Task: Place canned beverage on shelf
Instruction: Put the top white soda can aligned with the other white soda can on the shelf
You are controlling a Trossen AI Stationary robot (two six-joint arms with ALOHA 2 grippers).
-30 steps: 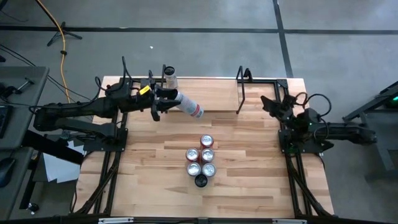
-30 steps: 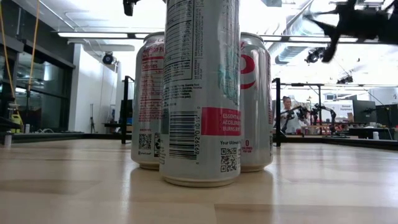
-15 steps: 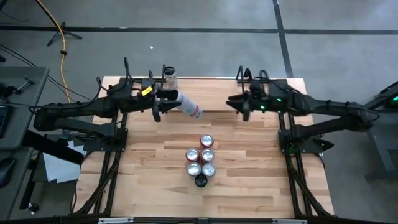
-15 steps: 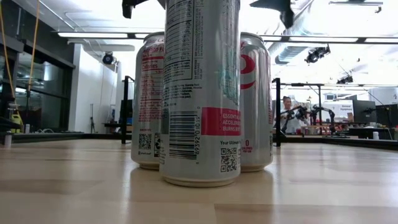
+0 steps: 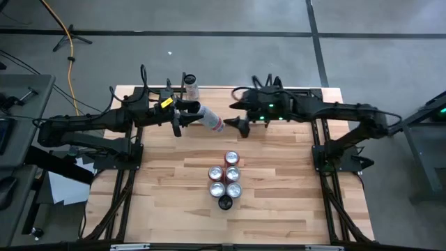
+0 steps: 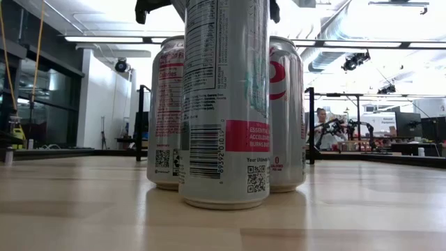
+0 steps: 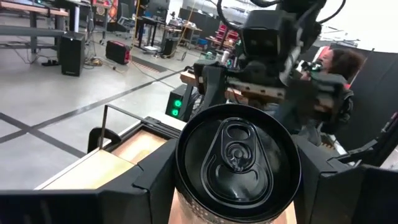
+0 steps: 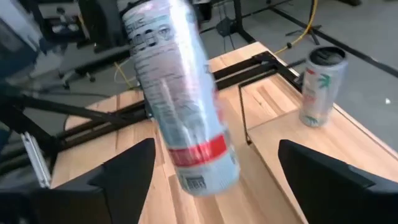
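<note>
Showing "ESSENTIAL" on pink band, QR code: front can (image 6: 224, 104).

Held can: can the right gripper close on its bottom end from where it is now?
Not yet, it has to move in closer first. The right gripper is open, facing the held can the left gripper holds above the shelf; nothing shows between.

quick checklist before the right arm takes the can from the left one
1. Left gripper shut on the held can: ok.
2. Right gripper open: ok.
3. Right gripper lined up with the can's free end, its fingers either side: ok.
4. Right fingers around the can yet: not ok, short of it.
5. Shelf has bare plank; one can on shelf stands at its left end: ok.
6. Clear of the can cluster: ok.
</note>
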